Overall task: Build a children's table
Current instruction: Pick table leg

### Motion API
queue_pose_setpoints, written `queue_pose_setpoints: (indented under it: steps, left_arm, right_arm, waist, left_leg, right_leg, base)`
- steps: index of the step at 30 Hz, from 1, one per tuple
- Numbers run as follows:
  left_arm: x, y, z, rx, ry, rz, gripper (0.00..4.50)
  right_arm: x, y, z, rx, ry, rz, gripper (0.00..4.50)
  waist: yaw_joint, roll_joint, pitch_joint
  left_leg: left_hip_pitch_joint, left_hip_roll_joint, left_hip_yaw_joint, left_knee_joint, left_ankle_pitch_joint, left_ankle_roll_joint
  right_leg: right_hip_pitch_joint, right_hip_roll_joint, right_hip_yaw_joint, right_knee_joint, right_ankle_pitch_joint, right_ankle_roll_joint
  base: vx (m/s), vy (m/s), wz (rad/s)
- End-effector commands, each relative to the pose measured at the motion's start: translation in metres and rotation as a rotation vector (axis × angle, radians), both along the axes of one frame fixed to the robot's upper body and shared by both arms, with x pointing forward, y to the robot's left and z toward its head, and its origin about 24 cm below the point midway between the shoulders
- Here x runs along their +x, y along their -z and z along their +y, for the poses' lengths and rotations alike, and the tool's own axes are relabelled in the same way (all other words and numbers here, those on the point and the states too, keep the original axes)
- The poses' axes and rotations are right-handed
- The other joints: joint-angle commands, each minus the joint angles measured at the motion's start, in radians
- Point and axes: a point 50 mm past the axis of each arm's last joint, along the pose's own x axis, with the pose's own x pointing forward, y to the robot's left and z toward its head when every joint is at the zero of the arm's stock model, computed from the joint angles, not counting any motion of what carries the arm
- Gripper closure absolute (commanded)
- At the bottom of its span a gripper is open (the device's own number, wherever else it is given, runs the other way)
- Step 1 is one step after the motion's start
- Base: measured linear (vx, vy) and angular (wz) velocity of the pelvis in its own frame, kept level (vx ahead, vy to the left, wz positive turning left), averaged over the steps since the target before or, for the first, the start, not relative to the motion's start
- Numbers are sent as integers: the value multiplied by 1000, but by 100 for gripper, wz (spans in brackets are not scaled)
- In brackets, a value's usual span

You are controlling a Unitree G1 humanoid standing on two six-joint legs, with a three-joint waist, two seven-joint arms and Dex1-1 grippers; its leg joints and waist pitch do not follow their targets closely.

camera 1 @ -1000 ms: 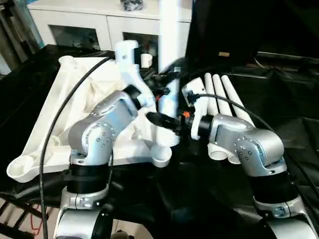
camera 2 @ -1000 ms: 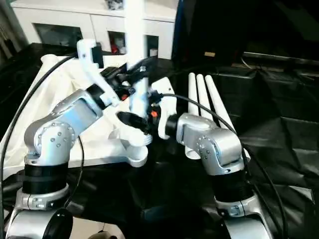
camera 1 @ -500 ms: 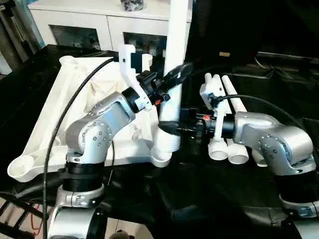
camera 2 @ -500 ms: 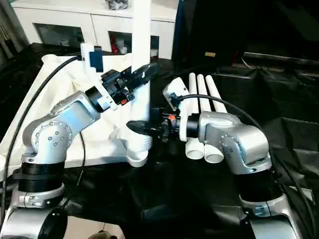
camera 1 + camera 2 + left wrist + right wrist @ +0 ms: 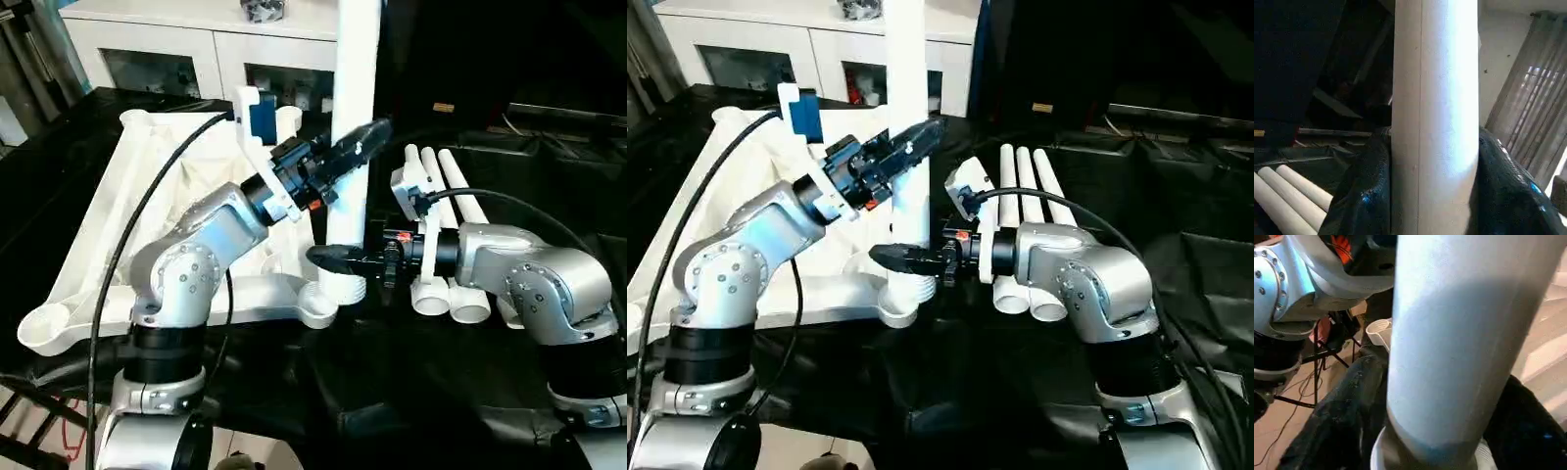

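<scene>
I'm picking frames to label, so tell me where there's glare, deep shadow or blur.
Left eye view: the upright leg is blown out against the near-black cloth. Left wrist view: the leg is soft, with a bright sheen down it. Right wrist view: the leg is blurred, lit above and shadowed lower down near the socket.

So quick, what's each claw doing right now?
Left gripper: closed around the upright leg.
Right gripper: around that leg's lower end; grip cannot be told.
</scene>
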Motion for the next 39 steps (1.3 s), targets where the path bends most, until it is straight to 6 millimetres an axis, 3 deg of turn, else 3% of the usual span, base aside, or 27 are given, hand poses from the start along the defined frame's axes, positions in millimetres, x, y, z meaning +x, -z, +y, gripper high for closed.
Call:
queue_pose_setpoints:
  steps: [1, 7, 18, 21, 24, 26, 33, 39]
  left_arm:
    - [-6, -3, -1, -8, 40, -27, 266]
    - [-8, -3, -2, -9, 51, -32, 266]
    - [-13, -3, -2, 8, 63, -61, 266]
    - [-12, -2, 1, -13, 44, -29, 196]
    - [-13, -3, 5, -22, 15, -63, 187]
    - [-12, -5, 9, -60, -34, -94, 155]
    - [-13, -7, 15, -163, -112, -89, 152]
    - [-4, -4, 28, -147, -246, -68, 152]
  right_arm:
    - [-1, 1, 0, 0, -11, 22, 191]
    - [-1, 2, 1, 4, -15, 35, 251]
    - [-4, 6, 3, 9, -16, 50, 259]
    - [-4, 7, 5, 15, 5, 42, 259]
    - [-1, 7, 6, 29, 43, 36, 259]
    - [1, 6, 7, 60, 78, 29, 259]
    - [7, -4, 9, 194, 174, 8, 259]
    - [15, -11, 5, 251, 306, -69, 259]
  waist:
    - [-2, -8, -76]
    - [-2, -7, -76]
    - [-3, -4, -77]
    - [-3, 1, -76]
    - [-5, 2, -76]
    - [-4, 5, -75]
    - [-3, 10, -76]
    - [-3, 11, -75]
  left_leg:
    - [9, 31, -6, -64, -55, 15]
    - [9, 31, -5, -64, -58, 14]
    - [9, 32, -6, -65, -58, 7]
    - [9, 31, -7, -65, -65, 2]
    - [8, 31, -8, -66, -70, -3]
    - [9, 31, -8, -67, -84, -8]
    - [9, 32, -9, -69, -98, -21]
    - [10, 31, -10, -72, -115, -33]
  right_leg:
    - [60, -61, 35, -65, -60, -225]
    - [59, -60, 35, -67, -69, -222]
    - [59, -59, 34, -64, -48, -224]
    - [59, -60, 35, -66, -57, -225]
    - [58, -59, 34, -66, -57, -224]
    - [58, -60, 34, -69, -68, -222]
    - [58, -60, 34, -67, -58, -220]
    - [55, -59, 33, -71, -86, -195]
  base:
    - [0, 0, 0]
    - [0, 0, 0]
    - [0, 0, 0]
    - [0, 0, 0]
    - [0, 0, 0]
    - [0, 0, 0]
    - [0, 0, 0]
    - [0, 0, 0]
